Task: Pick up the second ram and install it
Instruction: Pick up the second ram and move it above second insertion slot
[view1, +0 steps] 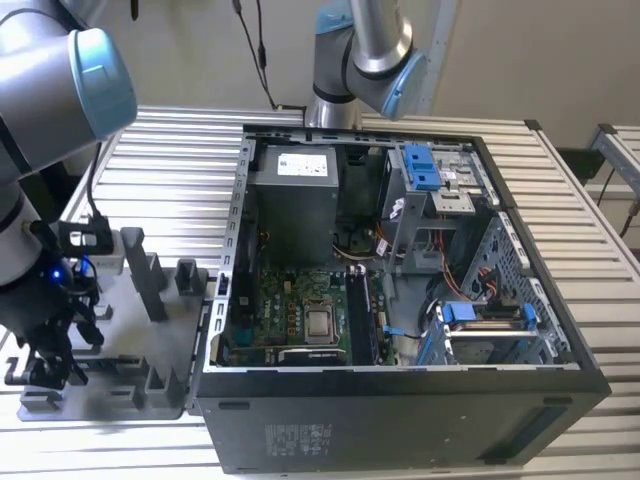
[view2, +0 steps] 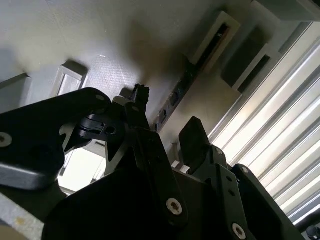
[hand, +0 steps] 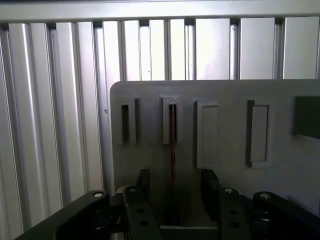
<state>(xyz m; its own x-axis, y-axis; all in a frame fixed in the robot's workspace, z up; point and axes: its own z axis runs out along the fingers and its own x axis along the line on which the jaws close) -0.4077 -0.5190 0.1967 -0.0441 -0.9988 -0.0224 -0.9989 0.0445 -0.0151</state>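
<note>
2 fingers (hand: 210, 186) spread, straddling the second ram (hand: 172, 135) upright in the grey tray (hand: 227, 92); apparently not touching.

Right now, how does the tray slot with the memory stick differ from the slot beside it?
The ram's slot holds the second ram on edge; the neighbouring slot looks dark and empty. The ram's slot lines up with the open gripper; the neighbouring slot lies off to one side. Both sit in grey raised frames on the tray.
</note>
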